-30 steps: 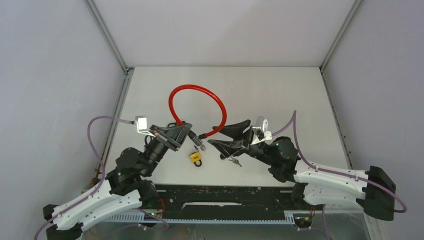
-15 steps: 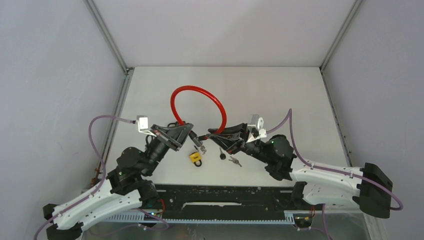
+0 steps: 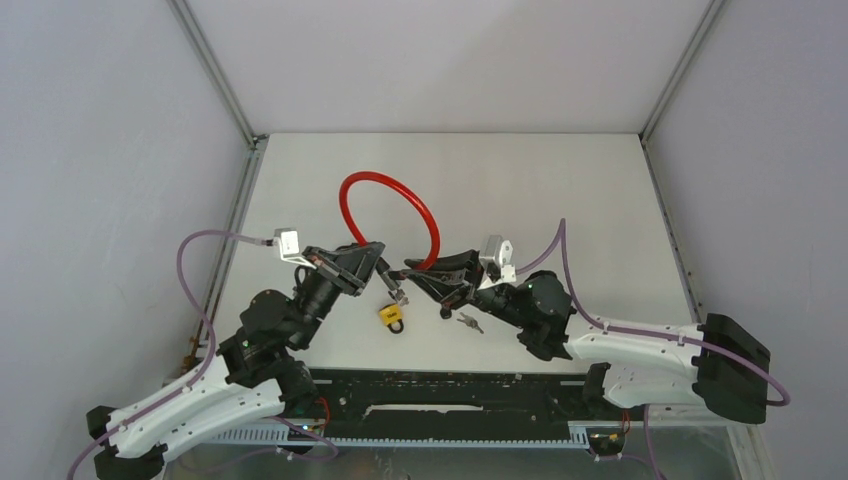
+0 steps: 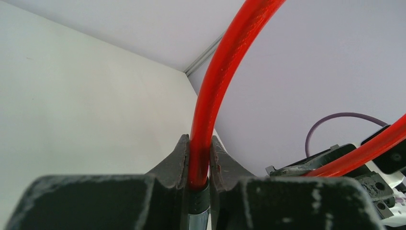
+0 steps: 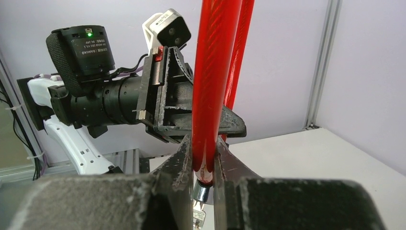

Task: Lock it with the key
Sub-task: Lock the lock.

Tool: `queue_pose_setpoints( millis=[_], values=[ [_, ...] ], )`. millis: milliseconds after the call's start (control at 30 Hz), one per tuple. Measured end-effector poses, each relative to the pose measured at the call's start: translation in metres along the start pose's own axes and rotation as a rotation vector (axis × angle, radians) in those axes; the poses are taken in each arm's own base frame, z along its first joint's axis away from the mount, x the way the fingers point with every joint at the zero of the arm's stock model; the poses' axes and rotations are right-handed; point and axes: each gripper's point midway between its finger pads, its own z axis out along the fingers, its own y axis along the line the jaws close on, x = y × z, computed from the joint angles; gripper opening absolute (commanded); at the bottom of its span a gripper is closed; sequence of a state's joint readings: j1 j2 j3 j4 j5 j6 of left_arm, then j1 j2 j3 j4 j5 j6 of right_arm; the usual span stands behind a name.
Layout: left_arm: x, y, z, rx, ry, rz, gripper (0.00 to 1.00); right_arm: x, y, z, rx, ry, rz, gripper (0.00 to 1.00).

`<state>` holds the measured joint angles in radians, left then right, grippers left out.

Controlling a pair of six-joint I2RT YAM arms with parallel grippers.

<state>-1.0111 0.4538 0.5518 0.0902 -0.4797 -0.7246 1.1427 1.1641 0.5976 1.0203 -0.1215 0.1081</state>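
Observation:
A red cable lock (image 3: 432, 222) arches in the air above the table as a loop. My left gripper (image 3: 382, 266) is shut on one end of it; in the left wrist view the cable (image 4: 210, 91) rises from between the jaws, with a black and metal end piece (image 4: 198, 203) below. My right gripper (image 3: 409, 271) is shut on the other end, and the cable (image 5: 210, 86) stands between its fingers above a metal tip (image 5: 201, 192). A yellow padlock (image 3: 392, 316) lies on the table below both grippers. A black-headed key (image 3: 445, 311) and silver keys (image 3: 468, 321) lie to its right.
The white table (image 3: 560, 190) is bounded by grey walls and metal corner rails (image 3: 665, 95). A black rail (image 3: 440, 385) with the arm bases runs along the near edge. The left arm's camera and wrist (image 5: 105, 96) fill the left of the right wrist view.
My right gripper has moved left from an open position and shut on the free end of the red cable. The loop has narrowed. The left gripper has kept its hold.

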Motion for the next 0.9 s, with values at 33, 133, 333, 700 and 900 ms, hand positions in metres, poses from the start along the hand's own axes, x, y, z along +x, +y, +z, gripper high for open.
queue_pose_setpoints(
  millis=[33, 133, 333, 700, 900],
  values=[
    [0.000, 0.001, 0.000, -0.003, -0.001, 0.001, 0.00, 0.000, 0.000, 0.000, 0.001, -0.001, -0.003, 0.09],
    [0.000, 0.002, 0.000, -0.006, -0.002, 0.001, 0.00, 0.000, 0.001, 0.000, 0.002, 0.000, -0.013, 0.20],
    [0.007, -0.005, -0.005, 0.047, 0.026, -0.020, 0.00, 0.004, 0.001, -0.007, 0.007, 0.052, -0.038, 0.35],
    [0.004, -0.016, -0.008, 0.093, 0.024, -0.044, 0.00, -0.007, 0.002, -0.022, 0.018, 0.086, -0.057, 0.44],
    [0.001, -0.021, -0.009, 0.118, 0.016, -0.052, 0.00, 0.019, 0.002, -0.037, 0.034, 0.141, 0.007, 0.44]
  ],
)
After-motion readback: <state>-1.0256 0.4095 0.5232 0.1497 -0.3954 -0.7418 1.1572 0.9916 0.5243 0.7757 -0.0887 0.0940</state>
